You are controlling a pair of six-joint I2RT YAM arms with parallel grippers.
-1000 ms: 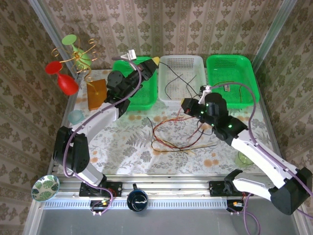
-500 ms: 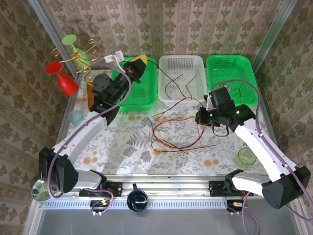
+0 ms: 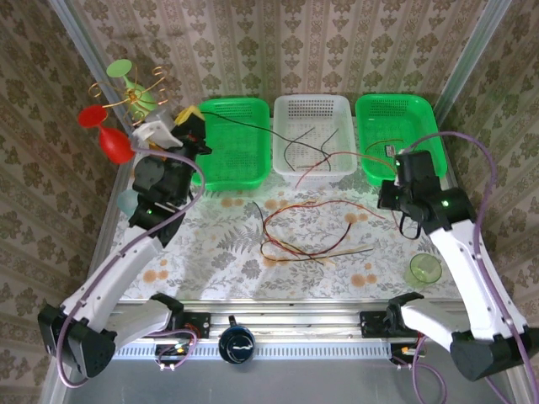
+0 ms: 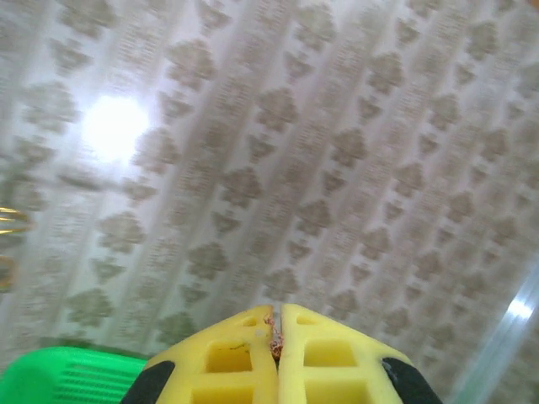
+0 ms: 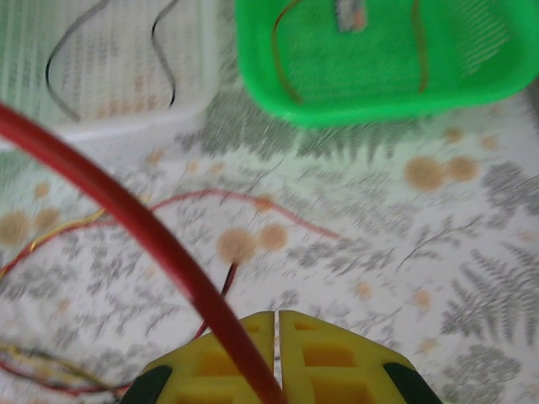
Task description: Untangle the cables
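Observation:
A tangle of red, black and yellow-olive cables [image 3: 303, 236] lies on the floral table. My left gripper [image 3: 194, 118] is raised at the back left and is shut on the bare end of a black cable [image 3: 244, 126]. That cable stretches over the left green basket [image 3: 240, 172] into the white basket [image 3: 313, 109]. The left wrist view has the yellow fingertips [image 4: 244, 345] pressed together on frayed copper strands. My right gripper [image 3: 401, 158] is shut on a red cable [image 3: 370, 154] that arcs loosely leftward to a free end at the front of the white basket. In the right wrist view this red cable [image 5: 126, 206] crosses close, down into the shut gripper [image 5: 276, 324].
The right green basket [image 3: 396, 114] holds a thin reddish wire [image 5: 278, 59]. A green cup [image 3: 423, 271] stands by the right arm. A stand with red and green glasses [image 3: 118, 109] and a teal cup [image 3: 128, 200] sit at the left. A dark mug [image 3: 237, 343] is at the near rail.
My left arm swung left and up, drawing the black cable out across the left green basket. My right arm pulled away to the right, drawing the red cable along.

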